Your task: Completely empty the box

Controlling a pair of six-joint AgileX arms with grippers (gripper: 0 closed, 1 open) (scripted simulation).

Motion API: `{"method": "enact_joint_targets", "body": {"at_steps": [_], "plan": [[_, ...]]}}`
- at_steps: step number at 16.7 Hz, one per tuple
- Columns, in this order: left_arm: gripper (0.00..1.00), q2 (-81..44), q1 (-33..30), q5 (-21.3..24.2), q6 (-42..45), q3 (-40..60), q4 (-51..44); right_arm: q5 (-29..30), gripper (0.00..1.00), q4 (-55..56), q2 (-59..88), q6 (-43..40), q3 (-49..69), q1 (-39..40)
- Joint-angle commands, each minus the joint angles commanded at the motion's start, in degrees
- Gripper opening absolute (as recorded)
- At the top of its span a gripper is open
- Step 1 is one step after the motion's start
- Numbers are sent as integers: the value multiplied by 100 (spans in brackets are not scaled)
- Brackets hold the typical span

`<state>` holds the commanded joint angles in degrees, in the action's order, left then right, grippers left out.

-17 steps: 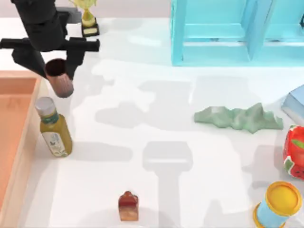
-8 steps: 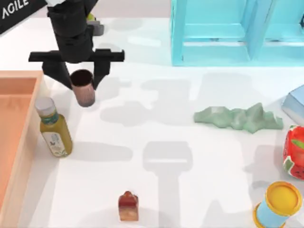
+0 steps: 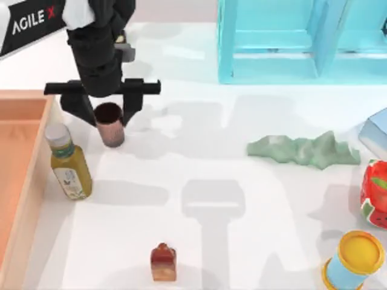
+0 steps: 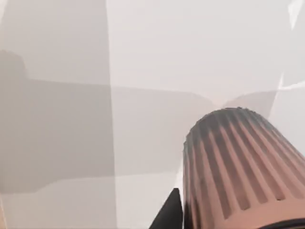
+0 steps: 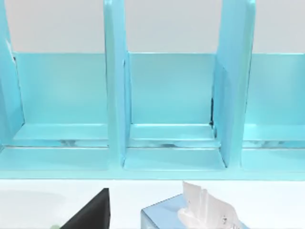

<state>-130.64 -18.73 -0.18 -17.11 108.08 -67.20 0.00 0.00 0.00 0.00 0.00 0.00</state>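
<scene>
Currently the left hand point(image 3: 109, 115) sits over the bench point(image 3: 199, 241) just right of the box point(image 3: 18, 175), clenched on a ribbed brown cup point(image 3: 110, 125); its two black fingers point(image 3: 134, 99) flank the cup's rim. In the left wrist view the cup point(image 4: 238, 167) is upright-looking with vertical ribs, one dark fingertip point(image 4: 170, 214) beside it and white bench point(image 4: 143, 57) below; I can't tell whether the cup touches the bench. The box is at the top view's left edge, peach-orange floor with paler walls, and the part of its floor in view carries nothing. Just outside its right wall stands a yellow-green bottle point(image 3: 68, 163) with a pale cap, near the cup but apart from it. A small brown-red carton-shaped item point(image 3: 163, 262) sits at the near middle. To the right: green lumpy mass point(image 3: 302, 150), red strawberry-print thing point(image 3: 375, 193), blue can with yellow lid point(image 3: 355, 261), blue block point(image 3: 376, 132) at the edge. Light-blue shelf unit point(image 3: 296, 42) at the far right. Right wrist view faces the shelf unit point(image 5: 167, 105) compartments, with a tissue box point(image 5: 190, 212) near it and a black finger point(image 5: 93, 212) of the right hand; its state I cannot tell.
</scene>
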Motion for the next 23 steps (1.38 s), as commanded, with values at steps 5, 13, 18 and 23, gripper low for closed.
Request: {"method": "enact_joint_targets", "body": {"at_steps": [5, 13, 18, 23], "plan": [[0, -27, -4, 0, -1, -132, 134, 0, 100, 0, 0, 0, 0, 0], [60, -27, -4, 0, -1, -132, 134, 0, 100, 0, 0, 0, 0, 0], [98, -27, -4, 0, -1, -132, 134, 0, 100, 0, 0, 0, 0, 0], [100, -27, -4, 0, -1, -132, 134, 0, 100, 0, 0, 0, 0, 0]]}}
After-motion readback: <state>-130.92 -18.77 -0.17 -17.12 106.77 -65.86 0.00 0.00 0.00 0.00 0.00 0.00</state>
